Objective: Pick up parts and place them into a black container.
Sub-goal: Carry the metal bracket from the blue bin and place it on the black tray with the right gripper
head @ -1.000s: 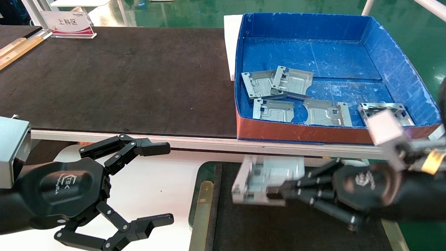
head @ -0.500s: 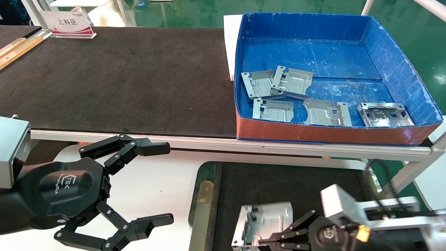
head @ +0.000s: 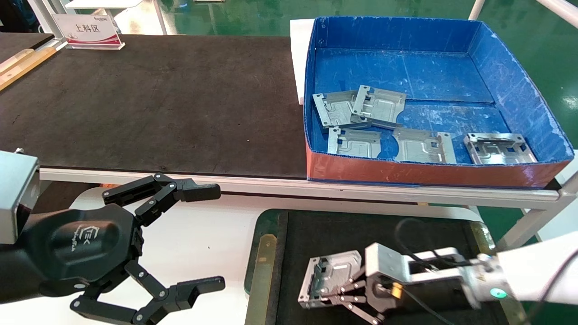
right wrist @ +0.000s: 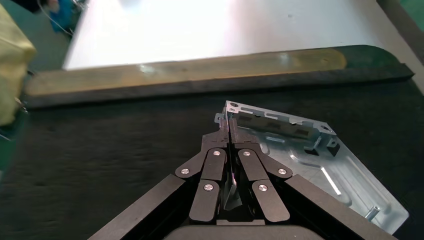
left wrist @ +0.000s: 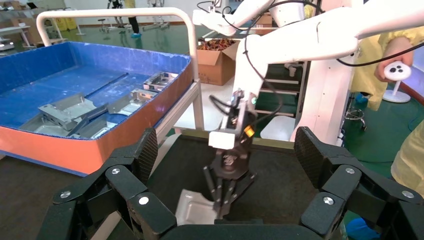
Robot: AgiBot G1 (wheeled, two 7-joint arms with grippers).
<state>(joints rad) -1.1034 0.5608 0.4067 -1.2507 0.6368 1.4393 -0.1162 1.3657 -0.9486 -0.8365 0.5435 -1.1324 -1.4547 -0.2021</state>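
Observation:
My right gripper (head: 324, 292) is shut on the edge tab of a silver-grey metal part (head: 332, 273) and holds it low over the black container (head: 265, 225), near its front left. I cannot tell whether the part touches the black surface. In the right wrist view the fingers (right wrist: 215, 162) pinch the part's (right wrist: 310, 165) upright edge. Several more parts (head: 378, 106) lie in the blue box (head: 519, 90). My left gripper (head: 213, 238) is open and empty, parked at the lower left beside the container. The left wrist view shows the right gripper (left wrist: 222, 200) and the held part (left wrist: 192, 212).
The blue box with a red front stands on the raised bench at the right, behind the container. A large black mat (head: 158, 99) covers the bench's left, with a sign (head: 88, 29) at the back. A white tabletop (head: 203, 234) lies left of the container.
My right gripper has carried the part from above the container's far edge down and toward me, to just over its surface. The left arm has not moved.

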